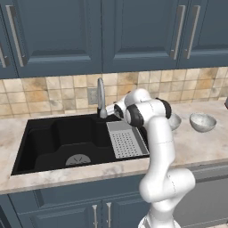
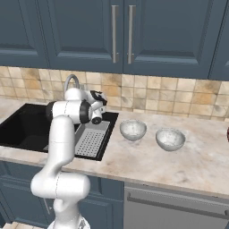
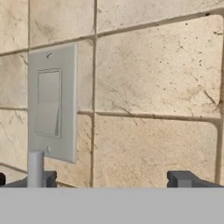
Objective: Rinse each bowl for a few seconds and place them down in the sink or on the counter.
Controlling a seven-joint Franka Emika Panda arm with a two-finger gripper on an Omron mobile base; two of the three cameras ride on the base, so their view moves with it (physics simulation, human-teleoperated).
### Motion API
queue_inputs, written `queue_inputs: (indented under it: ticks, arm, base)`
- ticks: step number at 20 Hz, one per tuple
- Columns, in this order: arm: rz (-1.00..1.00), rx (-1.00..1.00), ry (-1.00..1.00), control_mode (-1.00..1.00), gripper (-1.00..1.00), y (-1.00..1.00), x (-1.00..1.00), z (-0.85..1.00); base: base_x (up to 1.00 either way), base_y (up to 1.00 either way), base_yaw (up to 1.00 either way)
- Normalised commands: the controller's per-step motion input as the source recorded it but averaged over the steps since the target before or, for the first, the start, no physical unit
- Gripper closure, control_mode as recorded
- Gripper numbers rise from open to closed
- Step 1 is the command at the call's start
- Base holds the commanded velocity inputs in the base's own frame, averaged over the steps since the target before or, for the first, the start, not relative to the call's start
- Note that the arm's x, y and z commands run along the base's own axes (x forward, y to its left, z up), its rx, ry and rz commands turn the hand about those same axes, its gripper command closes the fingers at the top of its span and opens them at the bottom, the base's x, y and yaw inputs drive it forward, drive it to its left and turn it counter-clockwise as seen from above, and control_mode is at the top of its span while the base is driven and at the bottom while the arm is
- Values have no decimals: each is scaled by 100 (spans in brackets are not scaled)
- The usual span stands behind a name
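Bowls first: two small round speckled grey-white stone-look bowls sit upright on the beige marbled bench (image 2: 197,156), right of the big black recessed sink (image 1: 53,138); I see the nearer bowl (image 2: 133,129) close beside the farther bowl (image 2: 170,139). My pincer (image 3: 111,180) has its dark fingertips (image 3: 181,178) spread wide, holding nothing, facing the tan tiled wall (image 3: 153,87) and a grey wall switch plate (image 3: 51,103). A grey perforated rectangular tray (image 1: 125,141) lies at the sink's right end, beside the silver curved faucet (image 1: 101,95).

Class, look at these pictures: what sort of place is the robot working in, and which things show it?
A kitchen, rendered: a black sink with a curved faucet, a marbled counter holding two bowls, and blue cabinets above.
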Motion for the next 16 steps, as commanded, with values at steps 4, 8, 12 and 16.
queue_inputs:
  ticks: [4, 8, 12, 16]
  arm:
    - [0, 0, 0, -100, -100, 0, 40, -14]
    - [0, 0, 1, -100, -100, 0, 40, -14]
    - [0, 0, 1, -100, -100, 1, 32, -20]
    - [-1, -1, 1, -100, -100, 3, 20, -23]
  base:
    - [0, 0, 0]
    - [0, 0, 0]
    - [0, 0, 0]
    - [0, 0, 0]
